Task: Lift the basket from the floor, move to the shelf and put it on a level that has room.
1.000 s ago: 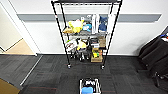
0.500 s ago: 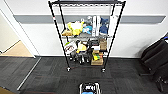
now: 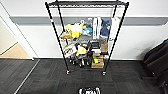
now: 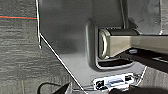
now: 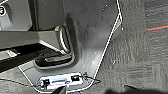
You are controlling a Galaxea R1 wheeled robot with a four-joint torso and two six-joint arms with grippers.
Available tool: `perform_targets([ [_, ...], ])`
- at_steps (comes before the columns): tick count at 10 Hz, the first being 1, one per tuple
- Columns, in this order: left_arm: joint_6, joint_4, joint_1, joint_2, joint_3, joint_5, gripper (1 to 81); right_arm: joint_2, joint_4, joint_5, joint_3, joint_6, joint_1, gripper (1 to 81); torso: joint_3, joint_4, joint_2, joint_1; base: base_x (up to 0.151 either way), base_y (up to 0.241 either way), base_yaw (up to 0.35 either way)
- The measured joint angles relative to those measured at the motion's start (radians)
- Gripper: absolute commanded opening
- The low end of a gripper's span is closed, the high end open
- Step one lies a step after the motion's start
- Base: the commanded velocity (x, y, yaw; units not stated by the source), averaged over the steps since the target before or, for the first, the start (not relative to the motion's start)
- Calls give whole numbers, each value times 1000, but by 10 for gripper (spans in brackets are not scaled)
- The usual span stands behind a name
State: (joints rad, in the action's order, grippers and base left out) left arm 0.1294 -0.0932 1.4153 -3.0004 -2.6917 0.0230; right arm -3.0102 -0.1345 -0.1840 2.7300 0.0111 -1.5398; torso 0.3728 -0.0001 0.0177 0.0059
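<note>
Black wire shelf [image 3: 86, 37] straight ahead of me against the white wall [image 3: 140, 42], its top level [image 3: 86, 3] bare, yellow plush toys [image 3: 75, 29] and boxes [image 3: 96, 24] on lower tiers, dark carpet floor [image 3: 45, 75] below, my hands are apart and open.

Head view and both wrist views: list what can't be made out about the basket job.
- Basket: head view, cut off by the bottom edge; its contents and any grip on it are hidden.
- Top level of the shelf: seen nearly edge-on; its surface is hard to judge.
- Wrist views: robot base over floor; fingers indistinct.
</note>
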Motion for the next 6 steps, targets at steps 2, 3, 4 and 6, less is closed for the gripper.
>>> perform_targets([
  [2,0,0,-3,0,0,0,811,0,0,0,0,0,1,811,0,0,0,0,106,0,0],
  [3,0,0,-8,-1,0,1,811,0,0,-5,0,0,7,811,0,0,0,1,0,0,0],
  [4,0,0,-8,-3,0,3,811,0,0,-7,0,0,8,811,0,0,0,1,0,0,0],
  [6,-4,0,4,-1,2,-3,811,0,0,0,-1,-4,-4,811,0,0,0,0,0,0,0],
])
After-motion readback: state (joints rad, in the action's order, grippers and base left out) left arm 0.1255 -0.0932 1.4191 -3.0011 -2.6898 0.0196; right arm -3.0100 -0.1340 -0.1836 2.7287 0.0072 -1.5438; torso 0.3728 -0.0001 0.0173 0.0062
